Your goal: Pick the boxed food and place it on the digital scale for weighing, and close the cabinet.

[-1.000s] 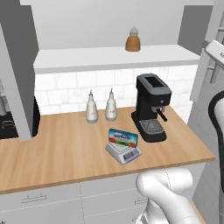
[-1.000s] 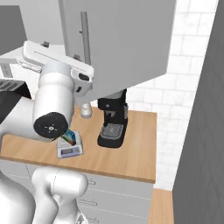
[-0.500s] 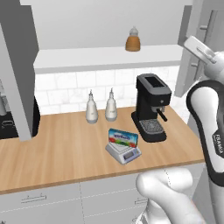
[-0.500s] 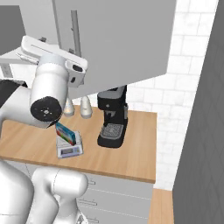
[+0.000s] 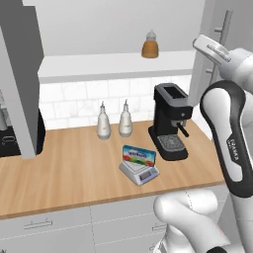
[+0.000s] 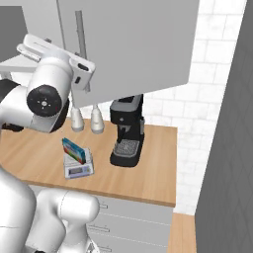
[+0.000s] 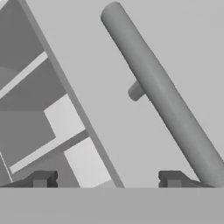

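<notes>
The boxed food [image 5: 139, 155] [image 6: 73, 149], blue with a colourful label, rests on the digital scale [image 5: 140, 173] [image 6: 78, 170] near the counter's front edge. Both doors of the cabinet stand open: the left door [image 5: 19, 74] and the right door [image 5: 213, 47] [image 6: 138, 44]. My hand is raised against the right door's outer face, next to its vertical bar handle [image 6: 80, 44] [image 7: 162, 92]. In the hand view my gripper [image 7: 107, 181] is open with nothing between its fingers. The handle runs just beside the right fingertip [image 7: 173, 178].
An amber jar [image 5: 150, 45] stands on the white cabinet shelf [image 5: 113, 65]. A black coffee machine [image 5: 170, 122] [image 6: 127, 131] sits right of the scale, and two pale bottles [image 5: 113, 121] stand by the tiled wall. A dark appliance [image 5: 20, 139] is at the counter's left end.
My arm has swung up and in to the right cabinet door, and the door has turned slightly inward. The fingers have narrowed a little. Box and scale have not moved.
</notes>
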Motion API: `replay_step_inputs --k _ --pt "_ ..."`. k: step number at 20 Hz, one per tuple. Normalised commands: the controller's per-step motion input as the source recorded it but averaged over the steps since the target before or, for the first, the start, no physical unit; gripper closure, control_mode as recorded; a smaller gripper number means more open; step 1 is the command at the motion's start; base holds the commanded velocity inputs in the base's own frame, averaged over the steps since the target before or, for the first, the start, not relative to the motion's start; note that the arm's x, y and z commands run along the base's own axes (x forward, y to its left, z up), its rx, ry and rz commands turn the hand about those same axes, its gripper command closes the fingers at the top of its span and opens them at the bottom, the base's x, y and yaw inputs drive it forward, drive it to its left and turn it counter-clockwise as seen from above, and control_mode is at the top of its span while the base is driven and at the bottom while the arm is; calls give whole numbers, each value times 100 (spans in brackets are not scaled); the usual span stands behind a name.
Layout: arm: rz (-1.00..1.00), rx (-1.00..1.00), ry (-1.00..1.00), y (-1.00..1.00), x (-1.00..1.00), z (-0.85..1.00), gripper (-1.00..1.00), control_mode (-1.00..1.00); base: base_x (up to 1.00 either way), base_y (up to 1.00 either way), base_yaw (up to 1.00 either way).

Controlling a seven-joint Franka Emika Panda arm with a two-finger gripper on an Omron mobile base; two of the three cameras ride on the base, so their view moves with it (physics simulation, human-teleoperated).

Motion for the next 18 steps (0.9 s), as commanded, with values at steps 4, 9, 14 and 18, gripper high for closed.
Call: replay_step_inputs --k 4,9,14,18 --pt "0 -5 12 12 38 0 -100 -100 0 0 0" --pt "0 -4 5 14 31 0 -100 -100 0 0 0" --pt "0 -3 0 7 37 0 -100 -100 0 0 0" --pt "0 -4 0 5 45 0 -100 -100 0 0 0"
